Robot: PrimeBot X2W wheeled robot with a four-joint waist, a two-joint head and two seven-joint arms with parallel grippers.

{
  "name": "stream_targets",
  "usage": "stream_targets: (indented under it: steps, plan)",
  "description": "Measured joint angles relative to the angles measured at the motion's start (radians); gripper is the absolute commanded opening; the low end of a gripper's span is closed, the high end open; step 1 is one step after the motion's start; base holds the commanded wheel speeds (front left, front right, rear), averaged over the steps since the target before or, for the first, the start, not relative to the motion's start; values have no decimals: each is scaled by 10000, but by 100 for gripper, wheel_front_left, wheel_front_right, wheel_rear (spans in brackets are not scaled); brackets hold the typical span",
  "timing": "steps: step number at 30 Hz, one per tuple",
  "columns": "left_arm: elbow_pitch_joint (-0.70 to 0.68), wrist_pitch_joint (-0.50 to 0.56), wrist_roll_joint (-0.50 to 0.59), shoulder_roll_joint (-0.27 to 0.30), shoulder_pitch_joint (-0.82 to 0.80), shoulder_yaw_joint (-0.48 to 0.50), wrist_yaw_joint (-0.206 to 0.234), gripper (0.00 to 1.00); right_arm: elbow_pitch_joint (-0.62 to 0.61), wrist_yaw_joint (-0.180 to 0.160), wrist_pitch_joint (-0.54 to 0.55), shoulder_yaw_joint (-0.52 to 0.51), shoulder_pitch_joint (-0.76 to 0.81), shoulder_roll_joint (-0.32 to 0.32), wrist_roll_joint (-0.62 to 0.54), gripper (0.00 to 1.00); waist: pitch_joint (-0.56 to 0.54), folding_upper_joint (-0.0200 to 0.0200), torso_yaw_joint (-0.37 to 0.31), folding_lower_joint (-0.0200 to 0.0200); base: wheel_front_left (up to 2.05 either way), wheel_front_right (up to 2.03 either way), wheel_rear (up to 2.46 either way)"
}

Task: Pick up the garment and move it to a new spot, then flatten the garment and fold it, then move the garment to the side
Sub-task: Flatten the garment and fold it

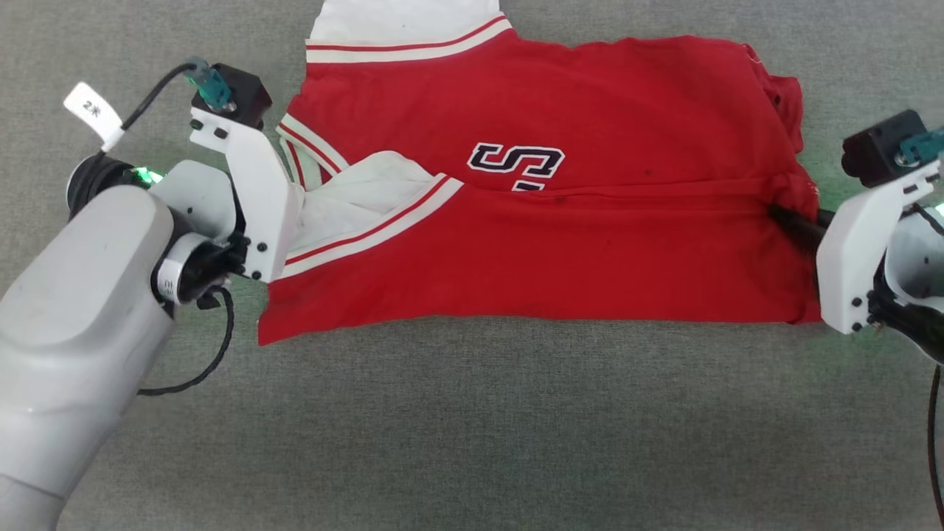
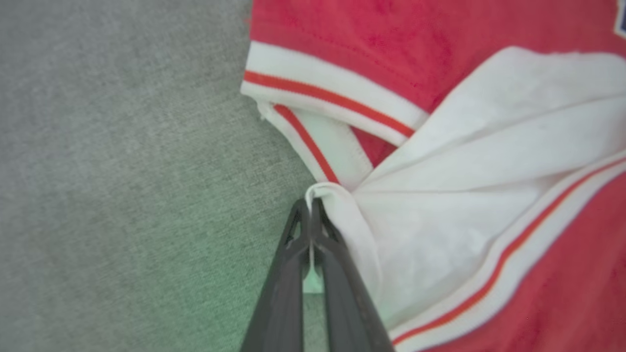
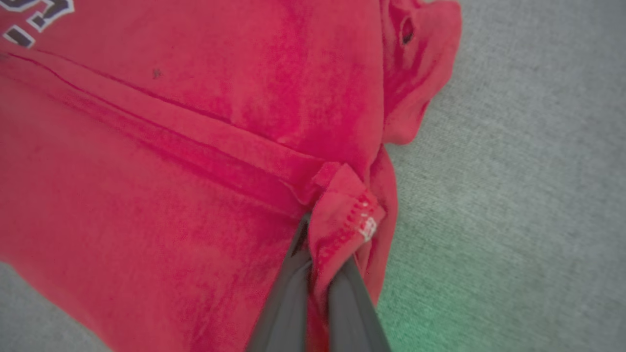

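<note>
GARMENT HELD AT BOTH ENDS: The garment [image 1: 531,243], a red jersey-knit shirt, lies spread across a grey woven surface [image 1: 472,428]. It is folded lengthwise, so its near half overlaps the lower part of the black, white-outlined lettering [image 1: 516,164]. At the shirt's left edge, the left gripper [image 2: 309,208] has its two dark fingers pressed together on a bunched fold of the white sleeve [image 2: 469,161], beside red-and-white striped trim. At the opposite edge, the right gripper [image 3: 320,264] pinches a puckered corner of red hem, where stitching and a small pale label [image 3: 369,228] show. In the head view, a white plastic bracket [image 1: 254,199] on the left wrist blocks that gripper's fingers from sight. A black cable [image 1: 214,361] bearing a white paper tag [image 1: 94,110] loops beside the pale forearm. A second white sleeve [image 1: 402,18] runs off the top edge. A green glow tints the surface near both wrists.
</note>
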Motion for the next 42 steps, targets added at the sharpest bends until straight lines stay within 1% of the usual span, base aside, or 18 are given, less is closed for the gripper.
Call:
stream_targets:
  steps: [1,2,3,4,5,6,7,8,11,17,20,23,27,30,33,37,40,42]
  plan:
    - [236,48,-63,-75,-71,15,-15,0,159,0,13,113,-138,-2,69,29,12,0,-23,0,0,0,0]
    - [420,117,-127,-144,-139,29,-13,5,263,0,12,226,-254,0,107,42,17,0,-39,0,0,0,0]
    - [564,134,-134,-199,-199,8,-15,20,359,0,8,334,-360,0,157,53,12,0,-49,-1,0,0,0]
    - [662,127,-132,-240,-263,-2,-31,20,447,0,-6,418,-459,-8,192,53,-3,0,-48,0,0,0,0]
    - [740,92,-132,-282,-322,17,-31,40,487,0,-56,516,-528,-35,261,88,-25,0,-41,0,0,0,0]
    - [805,23,-153,-311,-349,82,-13,84,523,0,-151,585,-560,-58,320,100,-54,0,-37,0,0,0,0]
    - [848,-25,-192,-322,-352,144,90,100,541,2,-268,608,-565,-86,349,100,-91,0,-31,0,0,0,0]
    - [876,-52,-221,-316,-356,207,234,100,566,0,-385,598,-567,-94,408,100,-134,-1,-22,0,0,0,0]
    - [700,54,-242,-61,-348,291,527,100,583,0,-834,445,-553,-224,454,100,-293,-1,14,0,0,0,0]
    - [-834,489,-251,669,-32,451,1221,100,272,0,-1962,-422,-92,-222,313,100,-648,0,114,0,0,0,0]
    - [-1956,790,-280,1064,303,451,1517,100,-113,0,-2500,-1087,305,-61,69,100,-806,0,144,0,0,0,0]
    - [-3099,1160,-355,1406,746,479,2048,100,-485,0,-2959,-1799,775,159,-267,100,-923,0,150,0,0,0,0]
    - [-4548,1685,-422,1799,1451,293,2587,100,-1225,0,-3237,-2500,1459,512,-681,100,-985,0,41,0,0,0,0]
    - [-5216,1906,-508,1994,1937,284,3078,100,-1818,-2,-3352,-3055,1920,830,-1041,100,-977,0,-108,0,0,0,0]
    - [-5511,2031,-514,2138,2316,205,3417,100,-2359,0,-3519,-3638,2303,1218,-1429,100,-921,0,-267,-1,0,0,0]
    - [-5405,2010,-654,2161,2708,257,3716,100,-2955,0,-3588,-4217,2814,1891,-1831,100,-796,0,-513,0,0,0,0]
    - [-5014,1827,-995,2082,2946,424,3770,100,-3302,0,-3419,-4439,3180,2299,-1929,100,-688,0,-699,0,0,0,0]
    - [-4671,1745,-1070,2019,3076,437,3756,100,-3394,-2,-3231,-4537,3402,2458,-1975,100,-624,0,-816,0,0,0,0]
